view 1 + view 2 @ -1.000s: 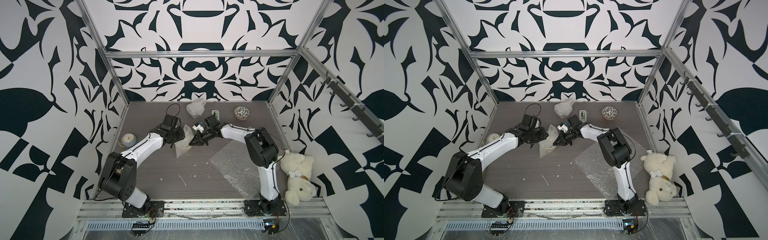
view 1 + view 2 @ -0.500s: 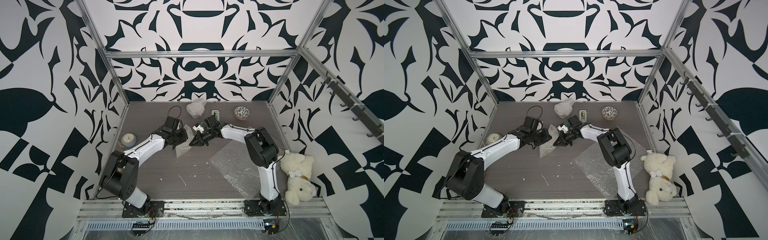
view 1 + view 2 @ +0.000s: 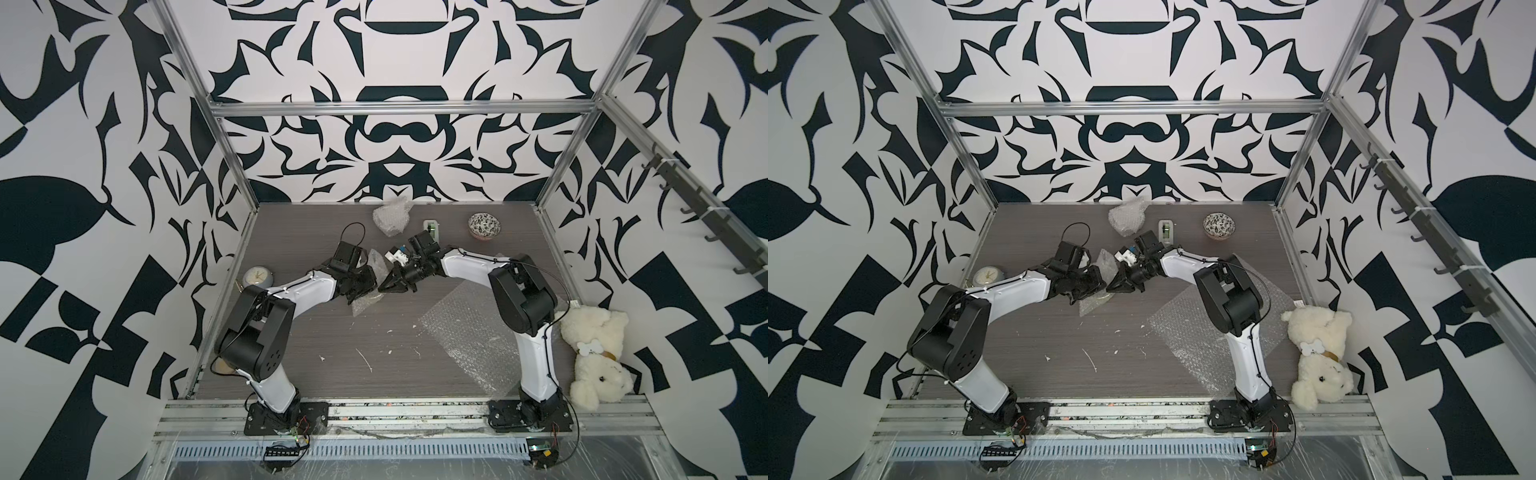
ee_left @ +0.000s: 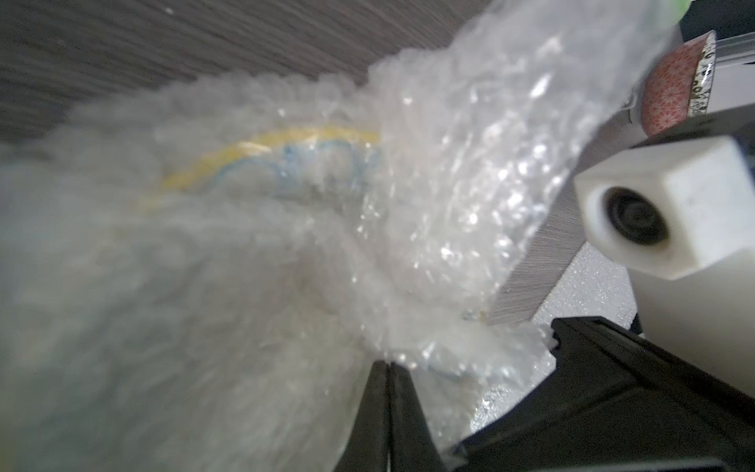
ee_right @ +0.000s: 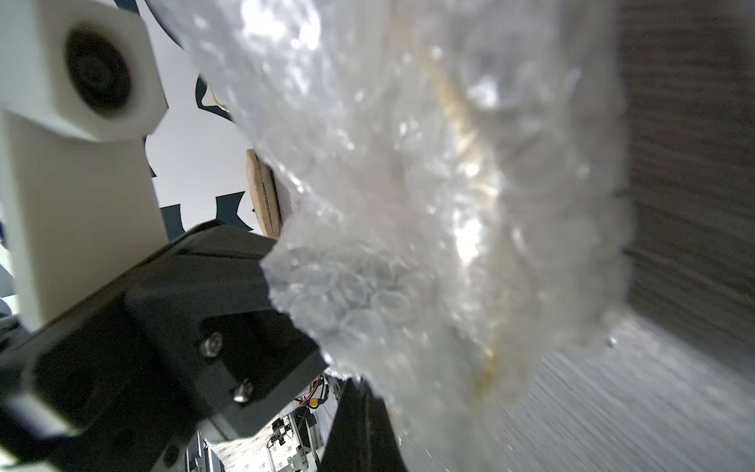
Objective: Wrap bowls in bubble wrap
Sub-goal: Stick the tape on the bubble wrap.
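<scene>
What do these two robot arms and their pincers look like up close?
Both the left arm and right arm have smooth white shells between bulky black rounded joint housings, bolted to flat black base plates. Thin black cables loop along each. The left gripper and right gripper are black, angular, with tapering wedge fingers. A white block camera sits at each wrist.
</scene>
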`<move>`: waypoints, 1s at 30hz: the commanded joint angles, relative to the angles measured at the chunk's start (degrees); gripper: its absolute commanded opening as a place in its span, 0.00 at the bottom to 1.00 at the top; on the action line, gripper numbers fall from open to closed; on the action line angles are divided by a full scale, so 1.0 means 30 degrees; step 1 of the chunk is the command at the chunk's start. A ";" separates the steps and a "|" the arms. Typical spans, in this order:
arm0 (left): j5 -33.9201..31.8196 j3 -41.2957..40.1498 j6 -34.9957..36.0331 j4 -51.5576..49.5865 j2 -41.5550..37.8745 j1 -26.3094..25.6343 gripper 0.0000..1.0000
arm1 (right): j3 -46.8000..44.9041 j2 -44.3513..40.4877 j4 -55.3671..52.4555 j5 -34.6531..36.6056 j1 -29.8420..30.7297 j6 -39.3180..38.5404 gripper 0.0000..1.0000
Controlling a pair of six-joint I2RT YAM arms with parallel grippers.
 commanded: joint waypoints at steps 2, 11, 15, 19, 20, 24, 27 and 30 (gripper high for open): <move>0.0166 -0.0432 0.0016 0.0153 0.0932 0.0041 0.06 | -0.0094 -0.0131 0.0172 -0.0012 -0.0072 -0.0025 0.00; 0.0246 0.0031 0.0294 0.0102 0.1498 0.0396 0.06 | -0.0606 -0.0660 -0.0163 -0.0071 -0.0073 -0.0212 0.18; 0.0423 0.0459 0.0452 -0.0031 0.1796 0.0490 0.06 | -0.0603 -0.0852 -0.0463 -0.0122 -0.0065 -0.0290 0.22; 0.0589 0.0618 0.0431 0.0103 0.2224 0.0607 0.06 | -0.0918 -0.1235 -0.0956 -0.0309 -0.0056 -0.0599 0.23; 0.0649 0.0593 0.0376 0.0207 0.2259 0.0633 0.06 | -0.0981 -0.1344 -0.0999 -0.0353 -0.0069 -0.0600 0.23; 0.0728 0.0705 0.0251 0.0496 0.2477 0.0671 0.07 | -0.0943 -0.1519 -0.1686 -0.0498 -0.0091 -0.0888 0.27; 0.0956 0.0850 0.0192 0.0625 0.2670 0.0661 0.07 | -0.1303 -0.1526 -0.0886 -0.1014 -0.0163 -0.0046 0.29; 0.0949 0.0826 0.0148 0.0745 0.2752 0.0667 0.07 | -0.0857 -0.1340 -0.1793 -0.0758 -0.0163 -0.0372 0.33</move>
